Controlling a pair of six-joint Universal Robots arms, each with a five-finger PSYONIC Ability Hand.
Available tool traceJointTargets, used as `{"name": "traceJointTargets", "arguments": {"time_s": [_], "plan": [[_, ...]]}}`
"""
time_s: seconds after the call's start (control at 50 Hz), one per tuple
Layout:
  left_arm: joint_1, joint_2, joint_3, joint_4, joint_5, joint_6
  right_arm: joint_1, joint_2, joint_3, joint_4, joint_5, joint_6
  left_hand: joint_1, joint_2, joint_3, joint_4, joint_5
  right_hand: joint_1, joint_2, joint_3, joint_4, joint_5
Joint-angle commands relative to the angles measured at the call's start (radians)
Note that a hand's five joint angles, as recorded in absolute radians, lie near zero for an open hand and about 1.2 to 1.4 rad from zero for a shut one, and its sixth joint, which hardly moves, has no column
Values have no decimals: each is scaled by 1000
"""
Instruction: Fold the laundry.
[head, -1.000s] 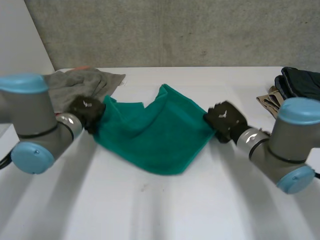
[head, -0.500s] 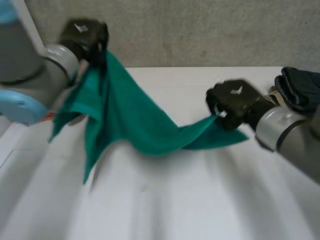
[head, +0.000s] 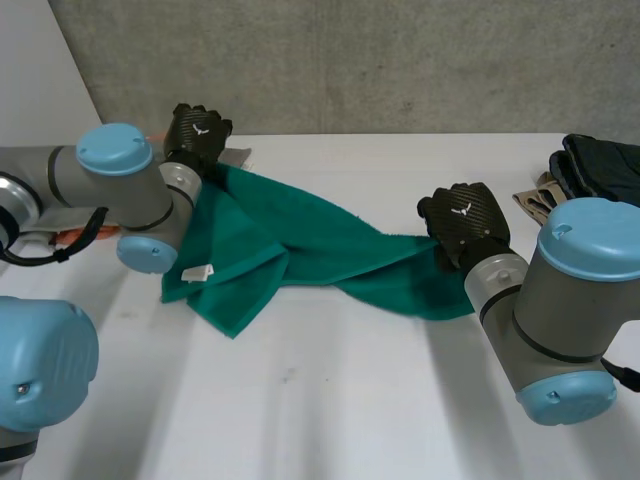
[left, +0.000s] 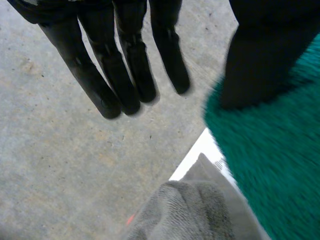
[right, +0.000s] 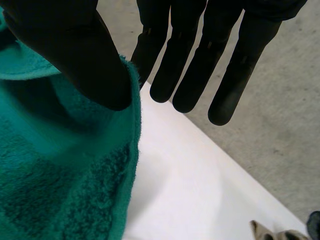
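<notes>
Item: green towel, terry cloth, one piece, white tag sewn at an edge.
Location: partly raised off the desk, its right end held up, lying as a twisted band from the left robot hand across to the right robot hand. The end nearer the left robot hand is doubled over, tag uppermost.
Left robot hand: open. Fingers are straight and the thumb is spread, with the towel's corner beside the thumb, unpinched.
Right robot hand: holding the towel. Fingers are straight over bare desk and the thumb is over the towel's edge, with the edge pinched between thumb and forefinger.
Handling (judged): light, limp and grippy. It sags and twists when lifted, and is not fragile.
Hold points (judged): the two corners of one edge, one at each robot hand's thumb, pinched and drawn apart to undo the twist.
Neighbours: grey cloth just past the left robot hand's fingertips. Dark garments lie near the right robot hand.
</notes>
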Motion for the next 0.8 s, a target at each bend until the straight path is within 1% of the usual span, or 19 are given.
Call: {"name": "traceJointTargets", "arguments": {"time_s": [0.02, 0.12, 0.14, 0.2, 0.22, 0.28, 0.3, 0.34, 0.4, 0.46, 0.52, 0.58, 0.64, 0.66, 0.7, 0.74, 0.78, 0.8], "plan": [[-17, 139, -134, -102, 17, -18, 6, 27, -17, -29, 11, -34, -618, -644, -668, -664, -668, 253, 217, 209, 200, 226], [-7, 313, -317, -125, 19, -9, -11, 52, -55, -22, 12, -39, -618, -644, -668, -664, -668, 253, 217, 209, 200, 226], [-6, 372, -384, -129, 25, -7, -19, 57, -69, -16, 11, -41, -618, -644, -668, -664, -668, 253, 217, 209, 200, 226], [-7, 449, -487, -136, 39, -6, -28, 61, -83, -2, 8, -41, -618, -644, -668, -664, -668, 253, 217, 209, 200, 226], [-10, 492, -551, -140, 59, -3, -34, 58, -92, 18, 5, -41, -618, -644, -668, -664, -668, 253, 217, 209, 200, 226], [-18, 532, -634, -146, 105, 3, -40, 55, -101, 55, -2, -42, -615, -641, -665, -661, -665, 253, 217, 209, 200, 226], [-23, 541, -679, -148, 140, 16, -45, 50, -109, 82, -11, -41, -530, -557, -580, -576, -580, 253, 217, 209, 200, 226], [-26, 541, -713, -148, 175, 33, -49, 44, -115, 110, -26, -42, -468, -494, -518, -514, -518, 253, 217, 209, 200, 226], [-33, 522, -736, -142, 234, 75, -59, 26, -124, 164, -58, -44, -421, -447, -471, -466, -471, 253, 217, 209, 200, 226], [-46, 468, -721, -142, 264, 123, -68, 5, -129, 211, -89, -48, -458, -485, -508, -504, -509, 253, 217, 209, 200, 226], [-72, 408, -670, -140, 268, 163, -82, -20, -129, 245, -112, -54, -459, -485, -509, -505, -509, 253, 217, 209, 200, 226], [-99, 339, -601, -146, 246, 188, -94, -42, -127, 259, -120, -60, -459, -485, -509, -505, -509, 253, 217, 209, 200, 226], [-121, 264, -523, -151, 203, 207, -105, -57, -124, 265, -120, -64, -444, -471, -494, -490, -494, 253, 217, 209, 200, 226], [-129, 233, -483, -157, 171, 218, -109, -60, -124, 265, -120, -65, -424, -450, -474, -470, -474, 253, 217, 209, 200, 226], [-136, 204, -449, -168, 142, 232, -115, -62, -124, 265, -121, -67, -383, -409, -433, -428, -433, 253, 217, 209, 200, 226], [-145, 167, -408, -183, 114, 255, -123, -62, -124, 265, -121, -70, -324, -350, -374, -370, -374, 253, 217, 209, 200, 226], [-152, 137, -375, -189, 100, 281, -126, -57, -124, 265, -121, -76, -195, -222, -245, -241, -245, 253, 217, 209, 200, 226], [-155, 118, -357, -195, 102, 298, -128, -54, -126, 265, -120, -82, -58, -84, -108, -104, -108, 253, 217, 209, 200, 226]]}}
